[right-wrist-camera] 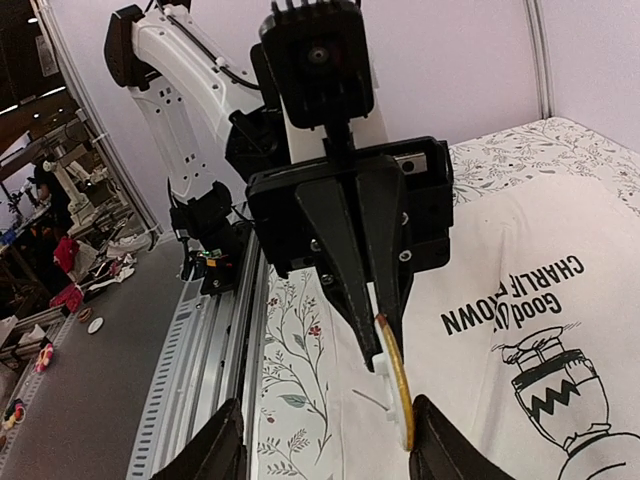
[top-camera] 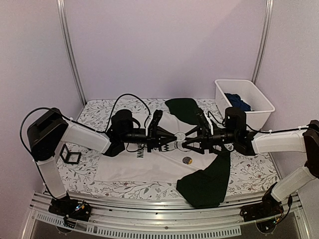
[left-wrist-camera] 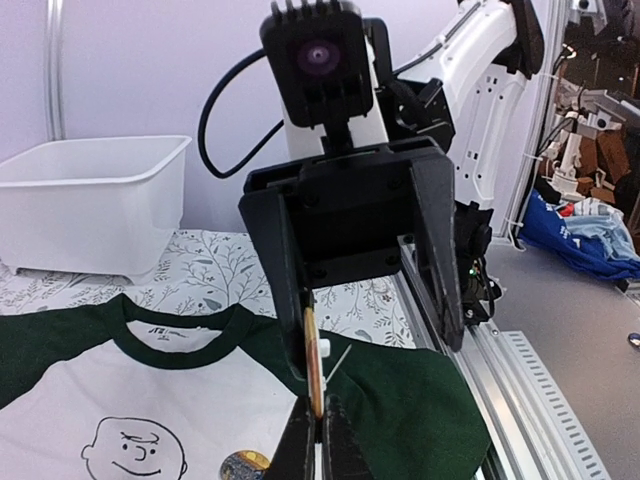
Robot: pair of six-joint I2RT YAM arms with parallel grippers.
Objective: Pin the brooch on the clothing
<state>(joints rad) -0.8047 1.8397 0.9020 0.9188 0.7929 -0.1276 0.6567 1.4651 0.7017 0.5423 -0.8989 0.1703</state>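
While the left gripper (left-wrist-camera: 318,440) was pressed together on one edge of the brooch (left-wrist-camera: 313,358), the disc stood on its edge in the air, above the T-shirt (top-camera: 142,167) and not touching it. The shirt lay flat on the table (top-camera: 99,112), print up, under both grippers. The right gripper (right-wrist-camera: 330,450) faced the left one head-on. Its fingers were spread, one on each side of the thin disc, without closing on it. A fine pin seemed to stick out from the white back of the brooch, but it was too thin to be sure. So the brooch was in the hold of the left arm, and the cloth was straight below it. I judge that the next move must close the right gripper on the brooch and then open the left one. A second small round badge (top-camera: 187,160) lay on the shirt near the dark sleeve (top-camera: 204,184).
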